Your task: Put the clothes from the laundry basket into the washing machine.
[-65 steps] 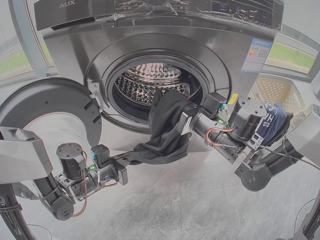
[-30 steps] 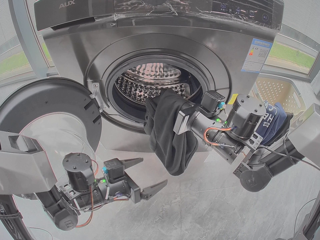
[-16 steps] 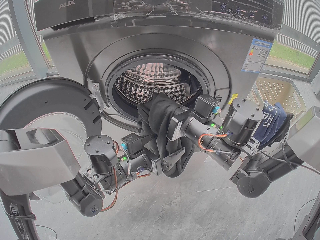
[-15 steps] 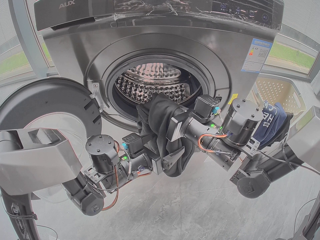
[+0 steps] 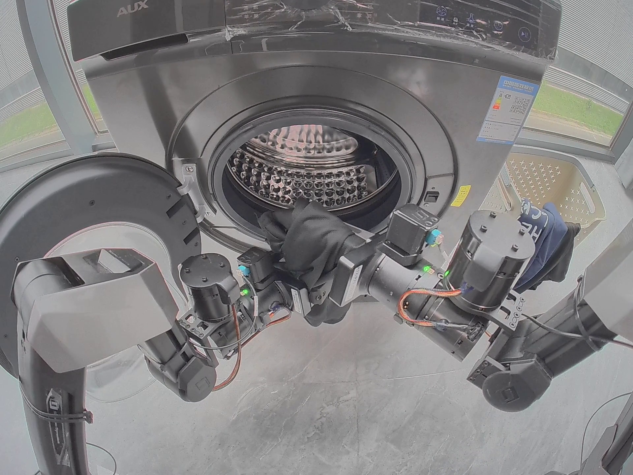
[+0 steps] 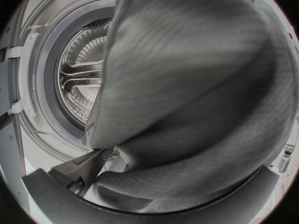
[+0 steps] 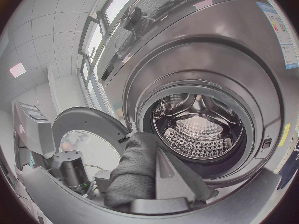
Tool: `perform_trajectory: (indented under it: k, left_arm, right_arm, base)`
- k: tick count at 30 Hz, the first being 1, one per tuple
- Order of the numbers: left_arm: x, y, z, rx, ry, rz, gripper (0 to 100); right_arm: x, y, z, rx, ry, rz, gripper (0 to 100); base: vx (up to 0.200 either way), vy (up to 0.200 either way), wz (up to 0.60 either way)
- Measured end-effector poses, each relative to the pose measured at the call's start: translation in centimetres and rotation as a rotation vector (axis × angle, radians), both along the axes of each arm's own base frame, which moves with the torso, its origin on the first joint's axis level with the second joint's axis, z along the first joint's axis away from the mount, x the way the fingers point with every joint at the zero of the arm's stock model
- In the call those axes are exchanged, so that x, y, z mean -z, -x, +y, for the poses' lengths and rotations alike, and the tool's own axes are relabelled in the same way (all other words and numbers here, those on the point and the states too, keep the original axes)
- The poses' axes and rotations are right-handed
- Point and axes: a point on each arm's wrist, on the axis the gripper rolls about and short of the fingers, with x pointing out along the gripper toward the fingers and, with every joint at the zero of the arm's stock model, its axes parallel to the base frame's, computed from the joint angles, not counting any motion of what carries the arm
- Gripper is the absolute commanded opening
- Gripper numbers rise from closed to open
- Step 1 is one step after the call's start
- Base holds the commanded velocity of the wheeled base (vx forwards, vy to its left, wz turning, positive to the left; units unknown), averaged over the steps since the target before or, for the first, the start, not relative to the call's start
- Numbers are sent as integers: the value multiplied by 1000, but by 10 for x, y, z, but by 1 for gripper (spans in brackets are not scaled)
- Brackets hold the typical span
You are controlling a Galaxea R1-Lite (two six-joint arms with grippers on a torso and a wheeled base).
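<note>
Black garment point(image 5: 308, 235) bunched at washing machine point(image 5: 132, 107) rim.

Grey arms point(image 5: 92, 305), black screw-topped joint drums point(image 5: 491, 242), looping orange cables point(image 5: 422, 291).

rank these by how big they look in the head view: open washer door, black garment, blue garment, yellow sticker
1. open washer door, though the black garment is nearer the camera
2. black garment
3. blue garment, only partly in sight
4. yellow sticker

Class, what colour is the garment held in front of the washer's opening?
The garment is black, clearest in the head view.
</note>
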Motion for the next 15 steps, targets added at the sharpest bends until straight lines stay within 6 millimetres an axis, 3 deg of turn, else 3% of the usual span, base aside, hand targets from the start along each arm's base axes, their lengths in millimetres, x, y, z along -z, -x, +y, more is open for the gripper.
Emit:
perform_trajectory:
  k: [11, 12, 15]
  left_arm:
    - [9, -15, 3, -46, -1, -5, 100]
    - [9, -16, 3, -52, 1, -8, 0]
    - [6, -19, 2, -62, 9, -19, 0]
  right_arm:
    - [-2, 8, -6, -5, 2, 4, 0]
    - [-2, 8, -7, -5, 3, 6, 0]
    - [-1, 9, -8, -4, 6, 8, 0]
  base:
    - [0, 0, 0]
    - [0, 0, 0]
    - [0, 0, 0]
